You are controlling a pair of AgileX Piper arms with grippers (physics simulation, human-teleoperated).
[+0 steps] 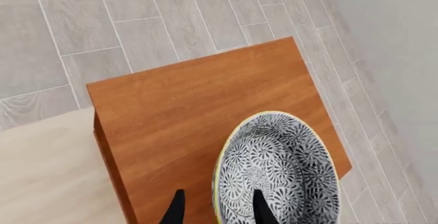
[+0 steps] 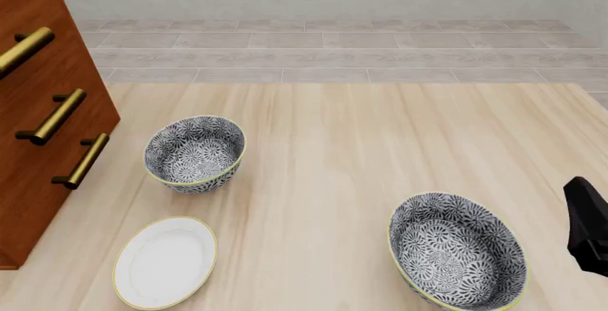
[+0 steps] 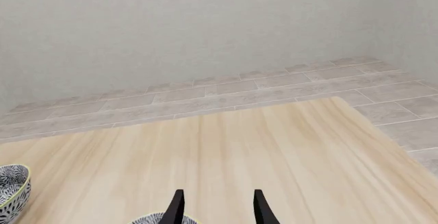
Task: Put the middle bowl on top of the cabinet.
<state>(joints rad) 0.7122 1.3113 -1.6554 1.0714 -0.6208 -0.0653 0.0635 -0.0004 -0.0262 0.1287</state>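
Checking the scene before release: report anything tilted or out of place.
The patterned deep bowl with the yellowish rim, in the left claw, is tilted above the reddish-brown wooden cabinet top, near one edge. Nothing else stands out.

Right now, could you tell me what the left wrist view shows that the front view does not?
Only the left wrist view shows the cabinet's flat top with the middle bowl over it, the left tool astride its rim. Only the front view shows the brass drawer handles, two other bowls and a white plate. Both show the cabinet and the table.
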